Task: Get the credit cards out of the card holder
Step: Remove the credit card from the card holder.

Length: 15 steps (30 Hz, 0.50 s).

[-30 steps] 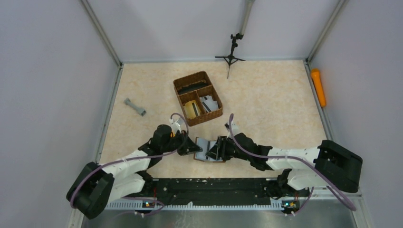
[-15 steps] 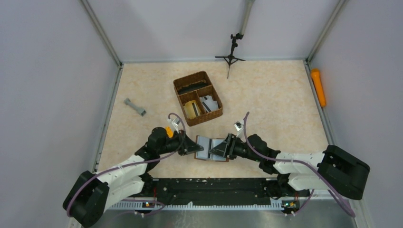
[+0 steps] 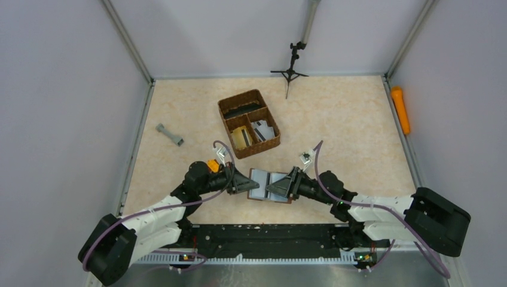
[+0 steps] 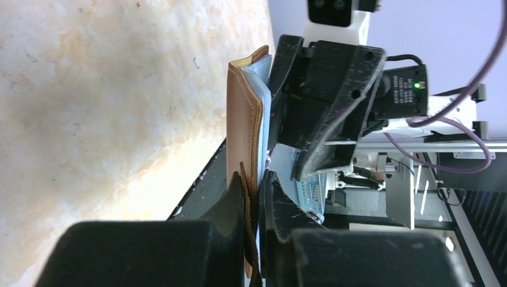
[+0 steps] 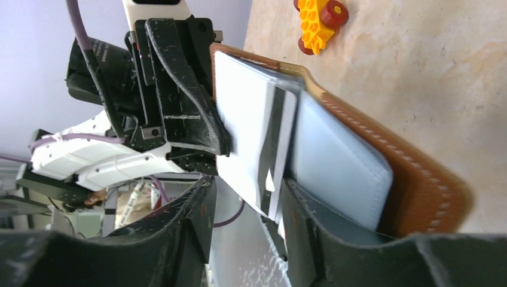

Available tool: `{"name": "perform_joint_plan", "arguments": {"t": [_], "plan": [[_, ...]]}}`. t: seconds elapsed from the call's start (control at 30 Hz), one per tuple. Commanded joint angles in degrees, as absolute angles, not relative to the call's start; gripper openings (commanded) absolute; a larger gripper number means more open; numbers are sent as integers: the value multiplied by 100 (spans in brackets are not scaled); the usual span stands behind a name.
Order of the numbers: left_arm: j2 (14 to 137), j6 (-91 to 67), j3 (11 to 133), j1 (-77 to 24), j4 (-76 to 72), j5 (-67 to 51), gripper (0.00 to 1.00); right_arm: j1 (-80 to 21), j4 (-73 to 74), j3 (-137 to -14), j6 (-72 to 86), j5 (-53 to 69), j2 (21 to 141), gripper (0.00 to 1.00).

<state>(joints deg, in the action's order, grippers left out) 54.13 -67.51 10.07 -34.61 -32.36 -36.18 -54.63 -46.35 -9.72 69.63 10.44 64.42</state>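
Note:
The card holder [image 3: 267, 186] is a brown leather wallet with a grey-silver inside, held open in the air near the table's front edge between both grippers. My left gripper [image 3: 246, 183] is shut on its left edge; in the left wrist view the black fingertips [image 4: 236, 203] pinch the brown leather of the card holder [image 4: 242, 119]. My right gripper [image 3: 284, 185] reaches in from the right. In the right wrist view a pale credit card [image 5: 278, 149] with a dark stripe sticks out of the card holder [image 5: 418, 185] and stands between the jaws of my right gripper [image 5: 246, 188], which are apart.
A brown woven basket [image 3: 249, 123] with compartments stands behind the wallet. A grey bar-shaped object [image 3: 170, 135] lies at the left, and an orange object [image 3: 400, 110] lies along the right wall. A small tripod [image 3: 290, 69] stands at the back. A yellow-and-red toy [image 5: 320, 21] lies near the left arm.
The right wrist has swung out to the right and the arm now lies higher and straighter. The left arm has also risen. The wallet has stayed between the two grippers.

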Motion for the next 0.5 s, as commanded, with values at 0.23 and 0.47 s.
{"name": "perform_joint_plan", "arguments": {"t": [0.23,0.47], "plan": [[5386,-7302,1015,-3642,-4876,-4156,0,-5384,-6053,-659,7180,1128,6181,21],[5332,-7205,997,-3653,-4754,-4116,6,-5382,-5682,-594,7140,929,5866,0]]}}
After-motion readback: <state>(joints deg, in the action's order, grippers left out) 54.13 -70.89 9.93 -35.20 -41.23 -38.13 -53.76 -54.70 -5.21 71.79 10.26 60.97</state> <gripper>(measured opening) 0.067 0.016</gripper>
